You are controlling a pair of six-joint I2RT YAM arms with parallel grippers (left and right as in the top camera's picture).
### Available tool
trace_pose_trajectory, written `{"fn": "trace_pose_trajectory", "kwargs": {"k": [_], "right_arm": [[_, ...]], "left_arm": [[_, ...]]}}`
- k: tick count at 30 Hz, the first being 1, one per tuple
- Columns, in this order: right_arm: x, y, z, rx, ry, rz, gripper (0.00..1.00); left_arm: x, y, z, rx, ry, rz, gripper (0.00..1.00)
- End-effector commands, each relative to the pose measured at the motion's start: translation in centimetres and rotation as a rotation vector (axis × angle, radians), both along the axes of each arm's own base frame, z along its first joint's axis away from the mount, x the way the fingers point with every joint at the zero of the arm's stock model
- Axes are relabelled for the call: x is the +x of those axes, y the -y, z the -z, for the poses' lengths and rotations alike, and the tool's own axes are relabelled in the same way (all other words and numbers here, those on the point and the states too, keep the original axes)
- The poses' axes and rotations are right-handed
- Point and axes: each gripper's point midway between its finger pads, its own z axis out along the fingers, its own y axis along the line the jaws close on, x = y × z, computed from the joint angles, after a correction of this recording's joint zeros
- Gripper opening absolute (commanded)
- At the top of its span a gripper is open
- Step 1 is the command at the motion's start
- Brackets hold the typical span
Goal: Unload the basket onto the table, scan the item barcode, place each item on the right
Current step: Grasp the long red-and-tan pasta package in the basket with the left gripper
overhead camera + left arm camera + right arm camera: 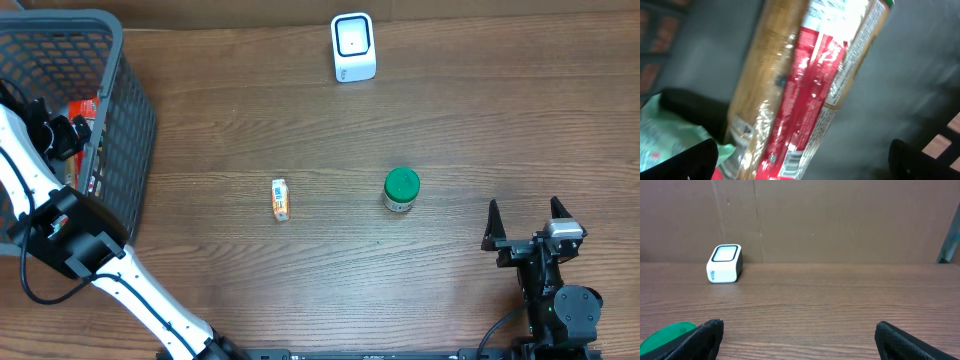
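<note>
The wooden table (450, 130) is taking up most of the overhead view, with the grey mesh basket (135, 125) sitting in its upper left corner. The left arm (115, 268) is reaching up from the bottom edge and dipping into that basket. The left gripper (800, 150) is hanging with its fingers spread wide and nothing caught between them.

Right under it, a long red and brown packet (810, 90) in clear wrap is lying on the basket floor. I take this to be the item for scanning. In the wrist view its long axis is running from the bottom centre up to the upper right, so it is crossing the gap between the two fingers at a slant rather than lying along it. A pale green wrapper (662, 135) is crowding it at the lower left.

The right gripper (528, 228) is waiting at the lower right of the overhead view, jaws apart and empty, well away from the basket, so the left arm is plainly the nearer one.

The white scanner (353, 47) is standing at the top centre, far to the right of the packet. A green-lidded jar (401, 189) and a small orange box (280, 199) are lying loose mid-table.
</note>
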Motion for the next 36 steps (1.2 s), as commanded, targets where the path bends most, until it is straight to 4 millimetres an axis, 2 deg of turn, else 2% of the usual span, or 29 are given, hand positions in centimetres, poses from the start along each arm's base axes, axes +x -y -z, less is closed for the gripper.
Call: {"fn": "trace_pose_trajectory", "kwargs": {"k": [1, 6, 15, 17, 19, 20, 28, 31, 33, 36], "right_arm": [[0.0, 0.1, 0.1, -0.001, 0.006, 0.006, 1.00], [0.0, 0.1, 0.1, -0.001, 0.006, 0.006, 1.00], [0.0, 0.1, 0.1, -0.001, 0.006, 0.006, 1.00], [0.0, 0.1, 0.2, -0.001, 0.005, 0.006, 1.00], [0.0, 0.1, 0.2, -0.001, 0.005, 0.006, 1.00], [0.0, 0.1, 0.2, -0.001, 0.005, 0.006, 1.00], [0.0, 0.1, 0.1, -0.001, 0.006, 0.006, 1.00], [0.0, 0.1, 0.1, -0.001, 0.006, 0.006, 1.00], [0.0, 0.1, 0.1, 0.000, 0.006, 0.006, 1.00], [0.0, 0.1, 0.2, -0.001, 0.005, 0.006, 1.00]], "left_arm": [[0.6, 0.6, 2.8, -0.045, -0.009, 0.114, 1.00], [0.5, 0.4, 6.3, -0.063, -0.056, 0.145, 1.00], [0.9, -0.4, 6.9, -0.028, -0.052, 0.159, 0.99], [1.0, -0.3, 6.9, -0.028, -0.052, 0.159, 0.91], [1.1, 0.1, 6.8, -0.043, -0.048, 0.150, 0.78], [1.2, 0.4, 6.8, -0.050, -0.047, 0.140, 0.77], [1.8, 2.4, 6.9, -0.057, -0.093, 0.077, 0.80], [1.6, 1.7, 6.9, 0.046, -0.166, 0.085, 0.88], [1.6, 1.1, 6.8, 0.120, -0.201, 0.077, 0.96], [2.4, 0.9, 6.6, 0.164, -0.192, 0.085, 1.00]]}}
